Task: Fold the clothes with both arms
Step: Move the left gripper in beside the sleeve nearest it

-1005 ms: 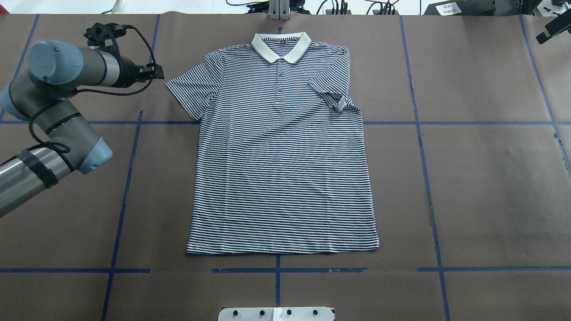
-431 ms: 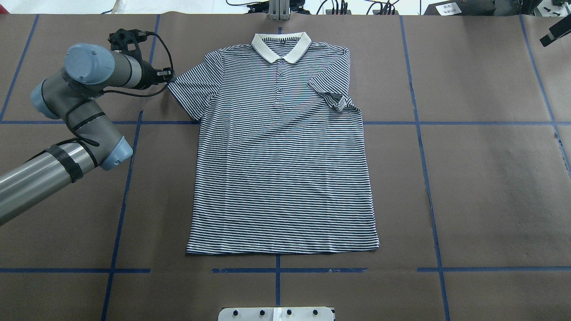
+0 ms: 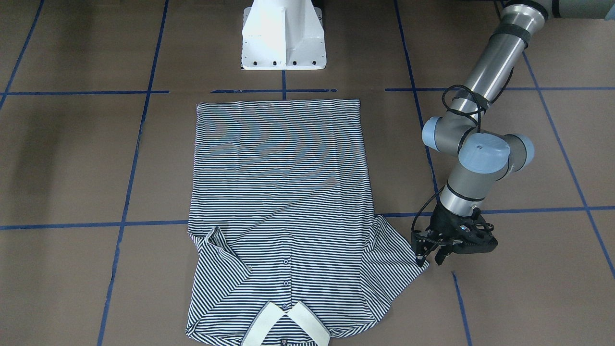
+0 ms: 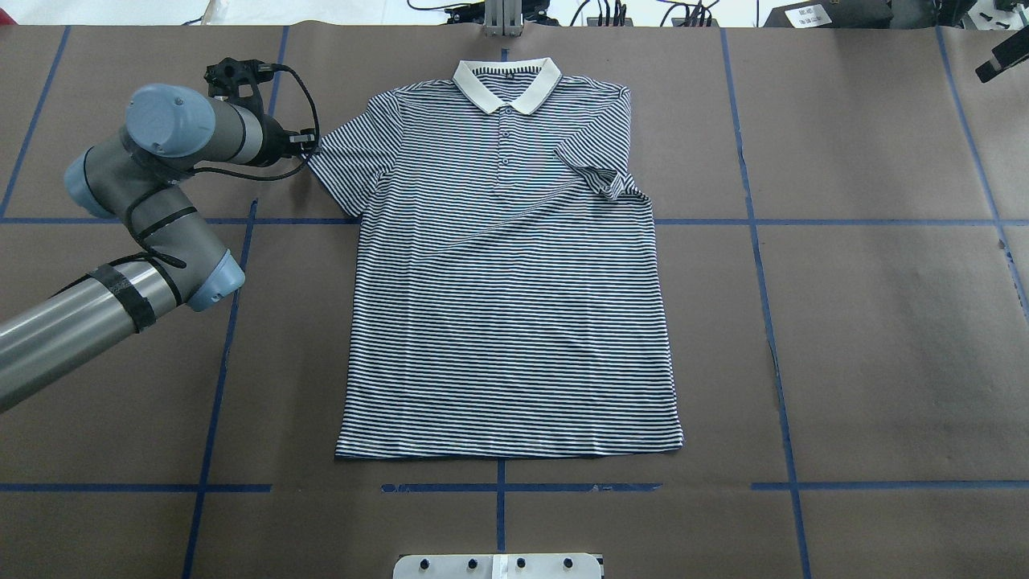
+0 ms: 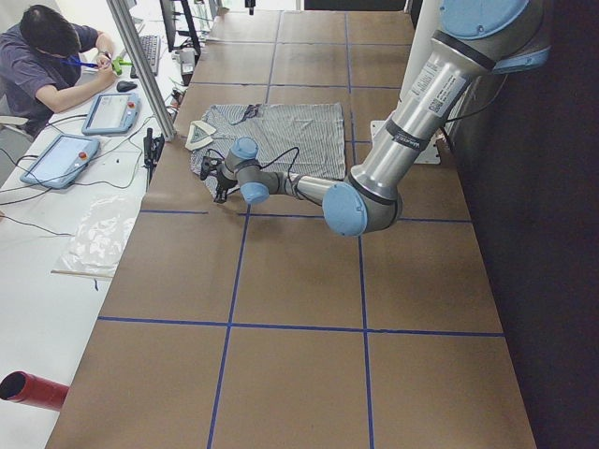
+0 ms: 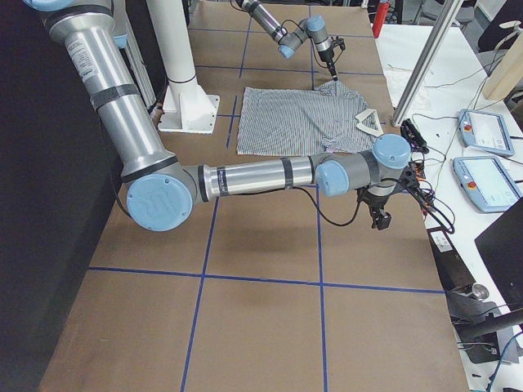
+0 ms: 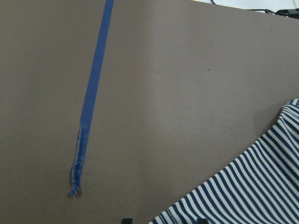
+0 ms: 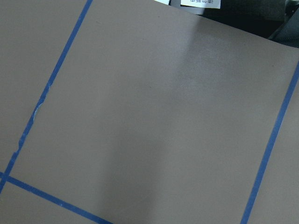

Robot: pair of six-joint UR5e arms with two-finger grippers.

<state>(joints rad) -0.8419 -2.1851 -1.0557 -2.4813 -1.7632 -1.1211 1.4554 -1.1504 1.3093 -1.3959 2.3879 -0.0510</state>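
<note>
Brown-papered table (image 4: 868, 338) ruled with blue tape lines (image 4: 233, 322); the polo shirt (image 4: 506, 322) lies flat at its centre, collar (image 4: 506, 87) toward the far edge. Within the last second the left hand (image 3: 428, 261) has travelled in to the tip of the spread sleeve (image 4: 346, 161) — fingers apart, the hem just between them, nothing gripped. We read this as the approach to a sleeve fold; the other sleeve (image 4: 601, 175) already lies turned in. The right hand (image 6: 378, 214) hangs well off the shirt's opposite side — open or closed, we cannot tell. Bare paper borders every shirt edge, leaving room to sweep inward.
</note>
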